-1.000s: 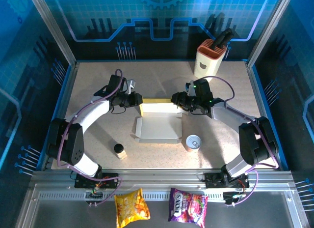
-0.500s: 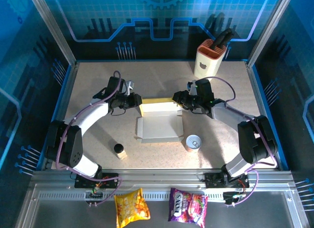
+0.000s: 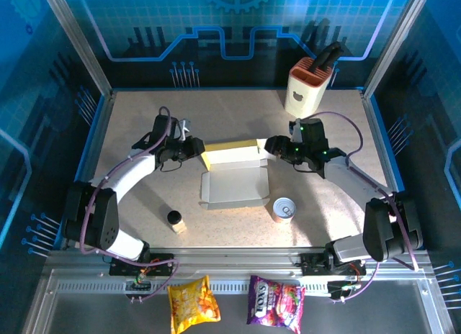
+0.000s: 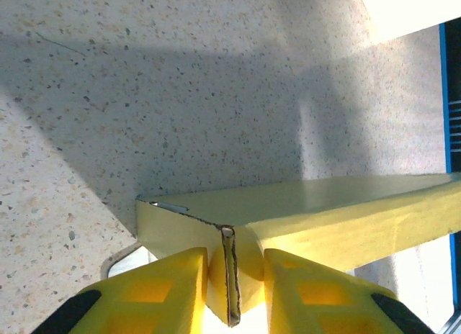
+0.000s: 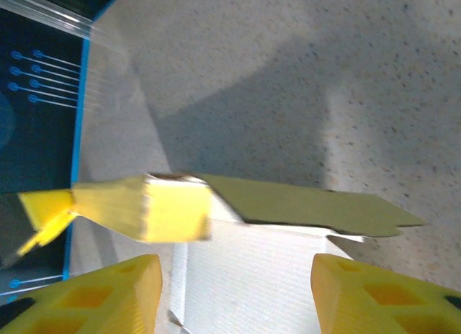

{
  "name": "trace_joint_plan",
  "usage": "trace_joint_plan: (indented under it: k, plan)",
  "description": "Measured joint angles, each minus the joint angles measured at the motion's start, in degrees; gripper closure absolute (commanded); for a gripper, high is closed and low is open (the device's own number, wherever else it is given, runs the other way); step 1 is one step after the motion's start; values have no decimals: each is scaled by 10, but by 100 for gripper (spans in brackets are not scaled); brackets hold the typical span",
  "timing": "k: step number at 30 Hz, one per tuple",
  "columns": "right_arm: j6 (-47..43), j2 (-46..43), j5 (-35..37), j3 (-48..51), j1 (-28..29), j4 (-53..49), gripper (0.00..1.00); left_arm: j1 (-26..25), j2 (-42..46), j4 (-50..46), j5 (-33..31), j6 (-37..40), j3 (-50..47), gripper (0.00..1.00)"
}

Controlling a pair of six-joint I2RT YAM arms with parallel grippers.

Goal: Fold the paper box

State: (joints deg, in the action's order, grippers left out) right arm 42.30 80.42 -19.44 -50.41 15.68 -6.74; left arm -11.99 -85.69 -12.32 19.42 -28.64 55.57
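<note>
**Top external: paper box mid-table, far wall up**

The paper box (image 3: 234,188) is lying open at the ctr of the table (image 3: 238,111), grey-white inside facing up and far wall standing. My L gripper (image 3: 196,148) is sitting at its 10 o'clock corner. In left wrist view its jaws are clamping the yellow corner flap. My R gripper (image 3: 269,145) is sitting at the 2 o'clock corner, jaws standing wide apart, gripping nothing. A tin can (image 3: 284,209) is standing just beside the box at 4 o'clock.

Overhead view: bright, even lighting, sharp across the speckled beige tabletop (image 3: 238,118). Wrist views: broad soft-edged shadows on the tabletop; blown-out glare at upper right of the left view; yellow fingers (image 5: 94,294) of the right end effector (image 5: 236,271) blurred.
</note>
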Motion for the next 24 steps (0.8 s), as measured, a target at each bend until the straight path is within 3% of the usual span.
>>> trace_joint_plan:
  k: [16,24]
  plan:
    - [-16,124,-20,46,2,129,40,11,0,12,15,-15,-5,73]
    - [1,151,-26,61,15,186,53,12,0,12,15,-15,-5,73]
